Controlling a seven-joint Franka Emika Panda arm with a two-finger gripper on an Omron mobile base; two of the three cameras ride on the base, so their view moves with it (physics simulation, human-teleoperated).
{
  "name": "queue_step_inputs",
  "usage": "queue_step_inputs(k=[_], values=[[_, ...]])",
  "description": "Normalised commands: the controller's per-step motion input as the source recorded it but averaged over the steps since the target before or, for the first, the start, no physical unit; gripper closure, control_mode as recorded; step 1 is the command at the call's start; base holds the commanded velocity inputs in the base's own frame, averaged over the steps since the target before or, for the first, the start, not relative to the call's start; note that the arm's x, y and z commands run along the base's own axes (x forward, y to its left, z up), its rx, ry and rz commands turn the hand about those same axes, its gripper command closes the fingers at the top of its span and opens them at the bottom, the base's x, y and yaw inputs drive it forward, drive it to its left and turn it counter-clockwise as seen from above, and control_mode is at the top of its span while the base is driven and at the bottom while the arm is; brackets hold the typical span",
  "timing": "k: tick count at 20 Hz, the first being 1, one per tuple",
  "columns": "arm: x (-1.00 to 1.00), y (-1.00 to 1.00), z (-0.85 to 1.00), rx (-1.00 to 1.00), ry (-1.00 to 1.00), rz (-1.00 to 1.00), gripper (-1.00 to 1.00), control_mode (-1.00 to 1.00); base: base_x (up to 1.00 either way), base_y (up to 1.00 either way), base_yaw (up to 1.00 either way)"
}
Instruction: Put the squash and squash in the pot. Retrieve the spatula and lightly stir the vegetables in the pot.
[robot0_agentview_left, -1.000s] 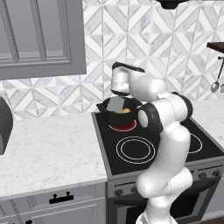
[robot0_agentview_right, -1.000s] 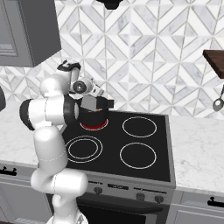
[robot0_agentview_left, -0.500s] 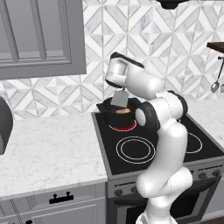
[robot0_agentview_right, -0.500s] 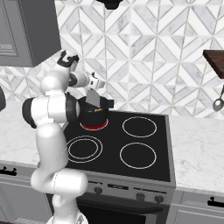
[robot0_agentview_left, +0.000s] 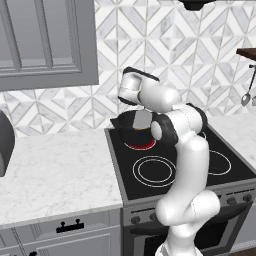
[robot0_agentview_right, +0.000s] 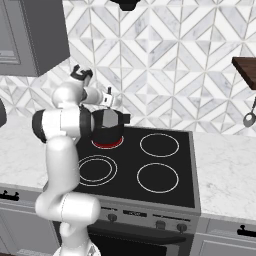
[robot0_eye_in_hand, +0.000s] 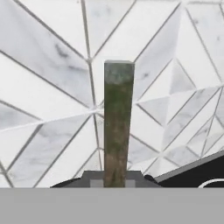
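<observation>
The stove carries the black pot on its rear red-glowing burner, beside the marble bench; the pot's contents cannot be made out. The tool is raised above the pot and just behind it, toward the tiled wall, and in the hand view it is closed on a long, narrow, grey-green bar, judged to be the spatula, whose handle sticks up from the fingers and whose blade points down into the pot. The held utensil's blade is therefore already inside the pot, so stirring would likely require only moving the blade about there.
</observation>
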Motion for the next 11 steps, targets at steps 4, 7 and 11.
queue_step_inputs(k=[4, 7, 11], values=[[0.0, 0.0, -0.79, 0.0, 0.04, 0.0, 1.0, -1.0, 0.0, 0.0, 0.0], [-0.28, 0.15, -0.1, 0.0, -0.04, 0.0, 1.0, -1.0, 0.0, 0.0, 0.0], [-0.22, 0.19, 0.38, 0.0, -0.05, 0.04, 1.0, -1.0, 0.0, 0.0, 0.0]])
